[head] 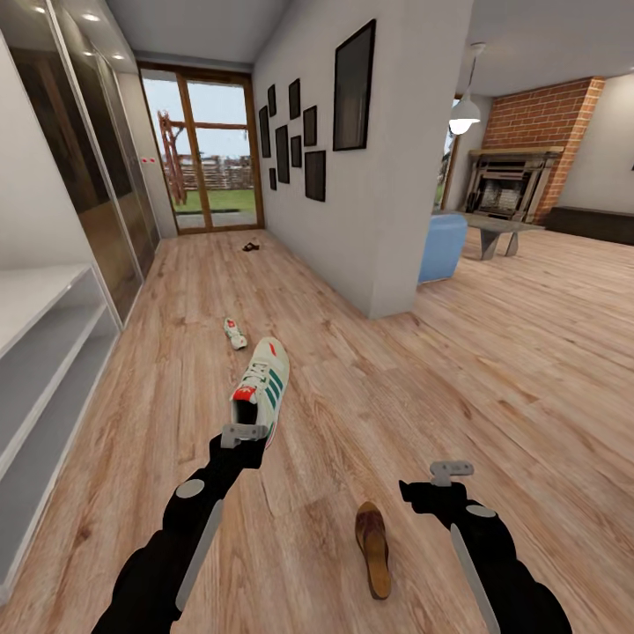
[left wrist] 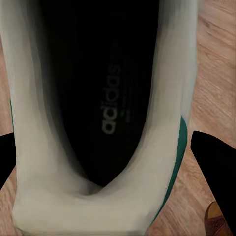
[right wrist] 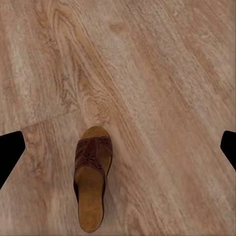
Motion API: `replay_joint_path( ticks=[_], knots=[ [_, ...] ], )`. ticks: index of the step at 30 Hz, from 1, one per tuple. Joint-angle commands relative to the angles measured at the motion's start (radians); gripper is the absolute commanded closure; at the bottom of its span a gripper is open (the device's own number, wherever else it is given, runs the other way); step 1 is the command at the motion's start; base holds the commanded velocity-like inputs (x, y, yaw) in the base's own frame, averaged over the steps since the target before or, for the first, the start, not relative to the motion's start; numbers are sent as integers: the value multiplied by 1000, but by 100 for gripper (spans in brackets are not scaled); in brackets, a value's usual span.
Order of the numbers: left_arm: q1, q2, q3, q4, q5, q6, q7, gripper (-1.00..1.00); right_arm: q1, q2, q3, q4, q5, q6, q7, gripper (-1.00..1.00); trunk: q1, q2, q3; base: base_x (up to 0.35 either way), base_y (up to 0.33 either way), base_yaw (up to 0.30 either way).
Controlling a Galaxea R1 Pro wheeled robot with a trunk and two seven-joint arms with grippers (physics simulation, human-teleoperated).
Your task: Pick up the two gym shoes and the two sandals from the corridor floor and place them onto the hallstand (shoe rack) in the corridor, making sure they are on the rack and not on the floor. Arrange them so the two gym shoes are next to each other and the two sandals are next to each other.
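The left gripper (head: 244, 433) pinches one sneaker (head: 262, 387); another sneaker (head: 234, 334) and two sandals (head: 373, 547) (head: 251, 246) lie on the floor (head: 493, 370); the right gripper (head: 450, 473) is spread.

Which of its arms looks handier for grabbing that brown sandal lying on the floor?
The right. Its right gripper is open and free, with the sandal just beside it on the floor. The left gripper already carries a gym shoe.

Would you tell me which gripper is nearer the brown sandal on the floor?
Right. The right gripper hangs open just above the sandal; the left gripper is farther away, shut on a gym shoe.
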Motion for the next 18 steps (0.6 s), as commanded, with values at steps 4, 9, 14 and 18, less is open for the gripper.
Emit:
replay_joint_path(
  ticks=[4, 9, 14, 18],
  knots=[
    [0, 0, 1, -48, 0, 5, -1, 100, 0, 1, 2, 172, 3, -164, 0, -100, 0, 0, -1, 0, 0, 0],
    [-3, -1, 1, -101, 3, 4, -1, 100, 0, 1, 2, 421, 3, -373, 1, -100, 0, 0, -1, 0, 0, 0],
    [-3, 0, -1, -119, 2, 6, -2, 100, 0, 3, 3, 456, 4, -417, 1, -100, 0, 0, -1, 0, 0, 0],
    [-2, 0, -50, -136, 2, 6, -2, 100, 0, 13, 3, 461, 0, -424, 0, -100, 4, -7, -4, 0, 0, 0]
  ],
)
